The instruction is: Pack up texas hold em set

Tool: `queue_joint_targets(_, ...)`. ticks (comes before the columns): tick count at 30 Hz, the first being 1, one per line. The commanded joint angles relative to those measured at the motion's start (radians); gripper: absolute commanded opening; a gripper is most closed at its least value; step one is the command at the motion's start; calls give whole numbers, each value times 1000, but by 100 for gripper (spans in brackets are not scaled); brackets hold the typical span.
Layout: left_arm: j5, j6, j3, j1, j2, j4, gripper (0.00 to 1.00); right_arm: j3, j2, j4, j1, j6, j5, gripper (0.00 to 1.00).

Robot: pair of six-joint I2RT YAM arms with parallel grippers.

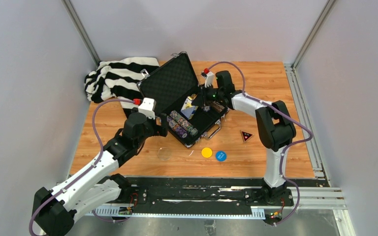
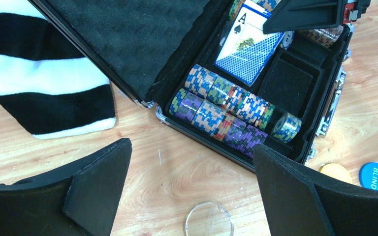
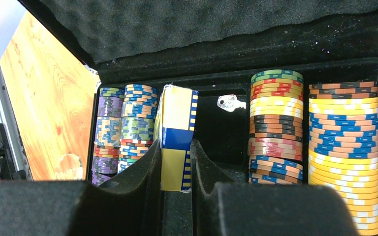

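Right end effector (image 3: pixel 175 152) clamped on card box (image 3: pixel 177 115) in case (image 1: pixel 170 83); left end effector (image 2: pixel 192 147) apart, clear disc (image 2: pixel 209 220) at its 6 o'clock.

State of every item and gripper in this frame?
Case: open, lid up.
Chips: in rows inside case.
Card box: gripped, in case.
Right gripper: shut on card box.
Left gripper: open, above table.
Clear disc: on table, unpacked.
Yellow disc: on table, unpacked.
Blue disc: on table, unpacked.
Triangle: on table, unpacked.
Cloth: bunched left of case.
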Motion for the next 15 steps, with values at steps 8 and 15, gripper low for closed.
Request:
queue_joint_targets(8, 33, 3, -5, 9, 29, 47, 98, -178, -179, 101, -44, 39, -55, 1)
queue_joint_targets(15, 66, 7, -8, 9, 16, 77, 98, -297, -259, 138, -63, 41, -23, 1)
